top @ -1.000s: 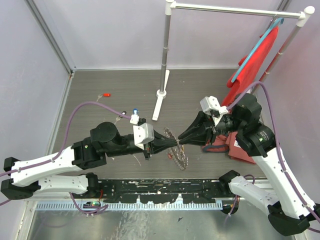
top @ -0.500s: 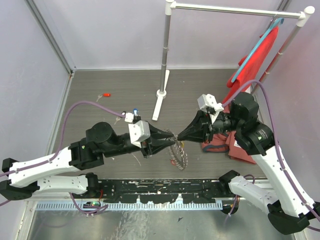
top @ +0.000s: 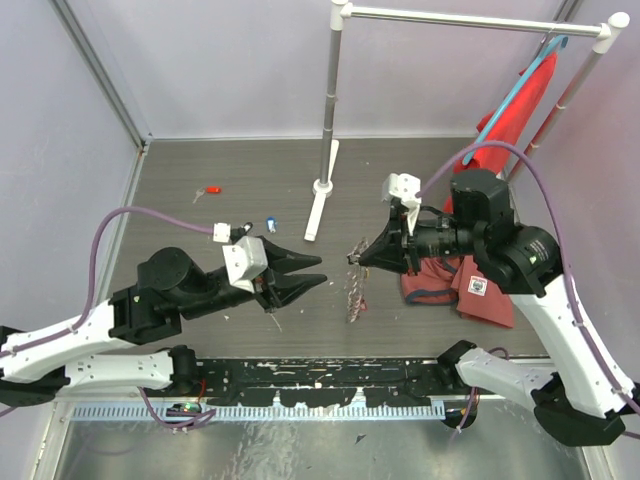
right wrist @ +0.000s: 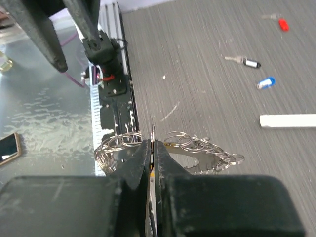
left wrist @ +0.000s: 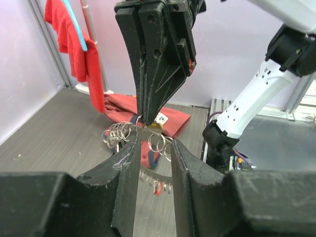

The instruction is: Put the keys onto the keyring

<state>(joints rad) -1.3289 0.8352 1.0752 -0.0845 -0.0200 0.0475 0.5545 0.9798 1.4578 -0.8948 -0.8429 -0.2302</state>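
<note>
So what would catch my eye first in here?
A spiky keyring dangles over the middle of the table, pinched by the right fingers. The left fingers gape open just beside it, not touching. At the back right, a bright red cloth hangs from a white rack.

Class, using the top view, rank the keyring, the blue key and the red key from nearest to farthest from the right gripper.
1. Keyring: clamped in the right gripper itself.
2. Blue key: lying to the gripper's left in the view.
3. Red key: farther left still, towards the back.
</note>
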